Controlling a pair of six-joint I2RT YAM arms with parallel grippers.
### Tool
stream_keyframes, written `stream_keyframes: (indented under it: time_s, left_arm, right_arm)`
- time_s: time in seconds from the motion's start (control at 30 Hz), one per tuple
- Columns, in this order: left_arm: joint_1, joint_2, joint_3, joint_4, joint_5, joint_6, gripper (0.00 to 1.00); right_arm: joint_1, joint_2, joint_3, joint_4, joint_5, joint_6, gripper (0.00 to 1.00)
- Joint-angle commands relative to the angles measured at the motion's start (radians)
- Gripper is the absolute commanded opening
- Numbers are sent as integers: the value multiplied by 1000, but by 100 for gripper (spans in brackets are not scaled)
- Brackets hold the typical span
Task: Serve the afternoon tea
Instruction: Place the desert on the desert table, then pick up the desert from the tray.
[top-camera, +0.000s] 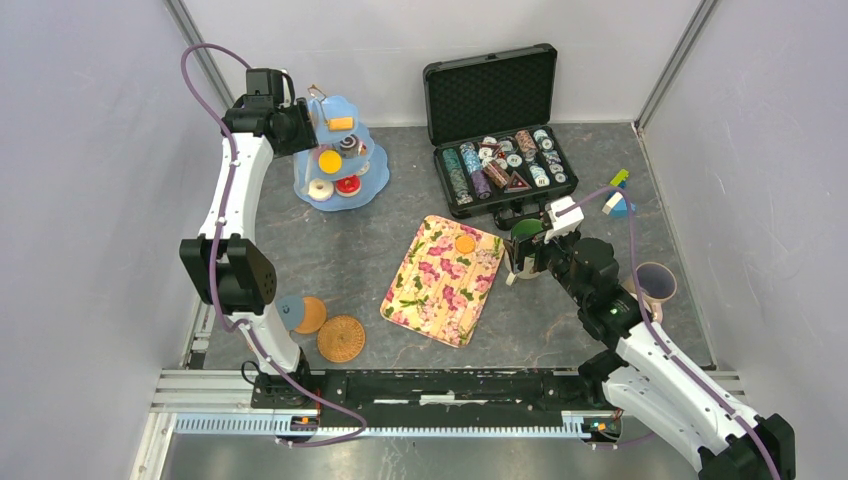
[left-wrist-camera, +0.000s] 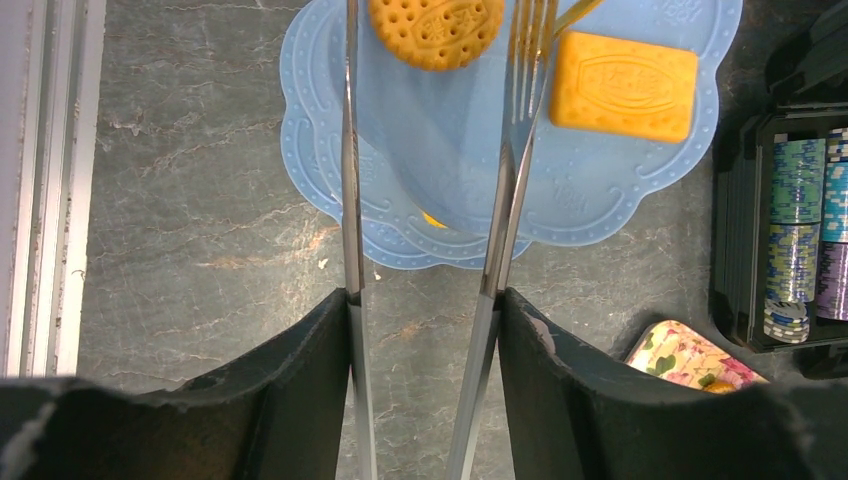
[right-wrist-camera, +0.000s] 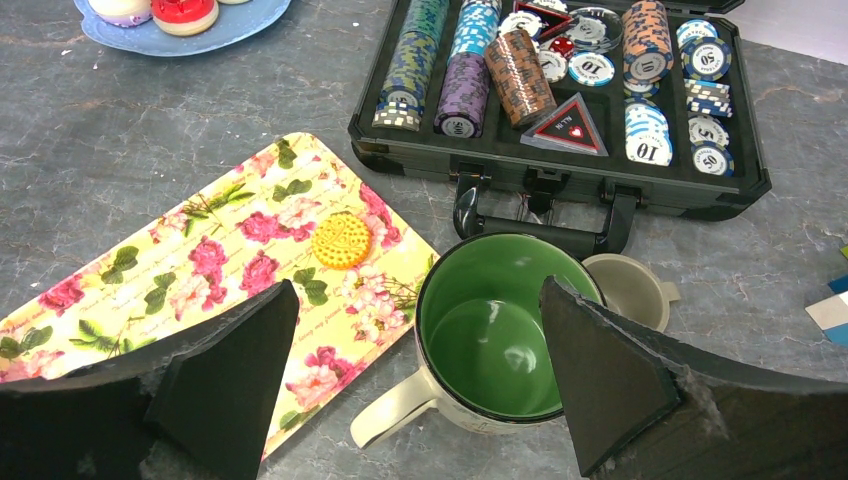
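Observation:
My left gripper (left-wrist-camera: 425, 300) is half open around a pair of metal tongs (left-wrist-camera: 352, 200), whose blades reach over the top of a blue tiered stand (left-wrist-camera: 620, 190). A round biscuit (left-wrist-camera: 435, 30) lies between the blade tips, and a rectangular biscuit (left-wrist-camera: 622, 85) lies just right of them. In the top view, donuts (top-camera: 321, 188) sit on the stand's lowest tier. My right gripper (right-wrist-camera: 417, 285) is open low over a green-lined mug (right-wrist-camera: 490, 340). Its right finger hangs over the mug's mouth and its left finger over a floral tray (right-wrist-camera: 200, 260). One round biscuit (right-wrist-camera: 341, 240) lies on that tray.
An open black case of poker chips (top-camera: 500, 150) stands behind the mug, with a small beige cup (right-wrist-camera: 625, 290) by its handle. A lilac mug (top-camera: 655, 285) is at the right. Two woven coasters (top-camera: 341, 338) lie near the left arm's base. Coloured blocks (top-camera: 618, 195) sit at the far right.

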Motion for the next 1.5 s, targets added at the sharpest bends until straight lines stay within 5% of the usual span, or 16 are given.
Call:
stream_keyframes:
  time_s: [0.0, 0.37, 0.8, 1.0, 1.27, 1.47]
  left_arm:
    - [3, -42, 49, 10, -13, 31, 59]
    - [2, -111, 25, -2, -76, 26, 58]
    - [-27, -488, -309, 31, 1, -19, 56]
    - [-379, -547, -463, 31, -37, -40, 57]
    - [-767, -347, -537, 109, -115, -79, 57]
    - [-899, -135, -472, 124, -117, -70, 57]
  right_arm:
    - [-1, -10, 5, 27, -4, -14, 98]
    - [-1, -16, 5, 22, -2, -15, 98]
    - [-1, -9, 5, 24, -33, 1, 98]
    - [-1, -9, 5, 24, -38, 3, 98]
    - [-1, -29, 3, 8, -31, 3, 98]
    - [-1, -50, 2, -8, -15, 2, 98]
